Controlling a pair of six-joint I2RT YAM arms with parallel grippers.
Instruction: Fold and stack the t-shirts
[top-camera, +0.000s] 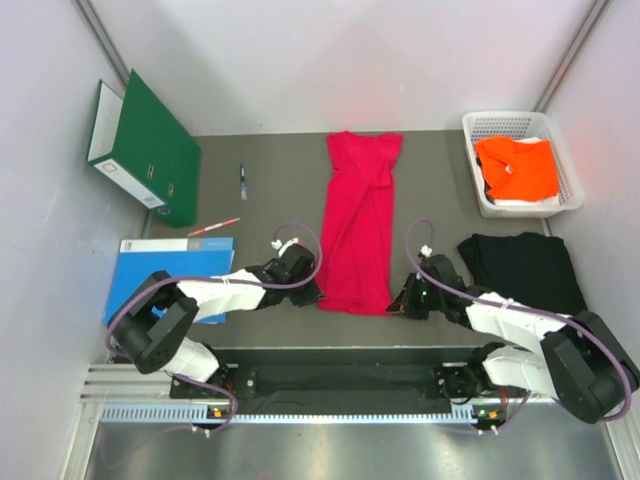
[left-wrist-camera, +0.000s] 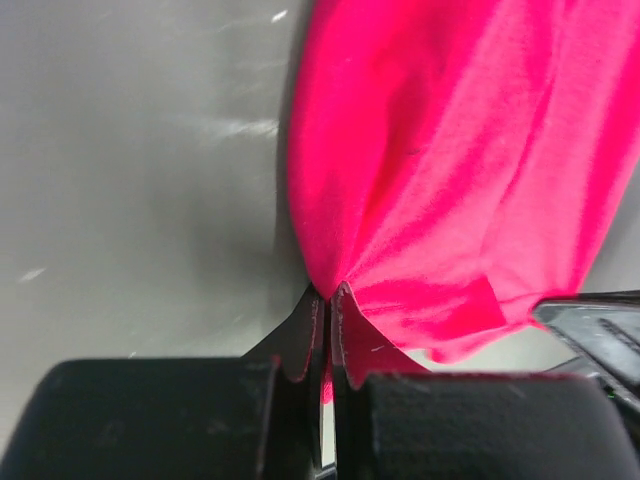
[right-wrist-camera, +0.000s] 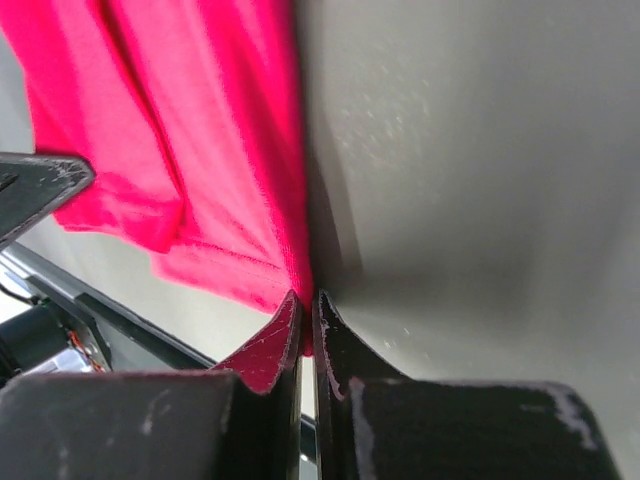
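Note:
A crimson red t-shirt (top-camera: 358, 222) lies folded lengthwise into a long strip down the middle of the table. My left gripper (top-camera: 315, 291) is shut on its near left corner (left-wrist-camera: 345, 270), cloth pinched between the jaws. At the near right corner (right-wrist-camera: 290, 270) my right gripper (top-camera: 398, 302) is shut on the hem the same way. A black t-shirt (top-camera: 522, 270) lies flat to the right. The bright orange t-shirt (top-camera: 518, 166) sits in the white basket (top-camera: 571, 190) at the back right.
A green binder (top-camera: 148, 150) stands at the back left. A blue sheet (top-camera: 170, 272) lies under the left arm, with a red-and-white pen (top-camera: 214, 228) and a dark pen (top-camera: 242, 181) beyond it. White walls close in both sides.

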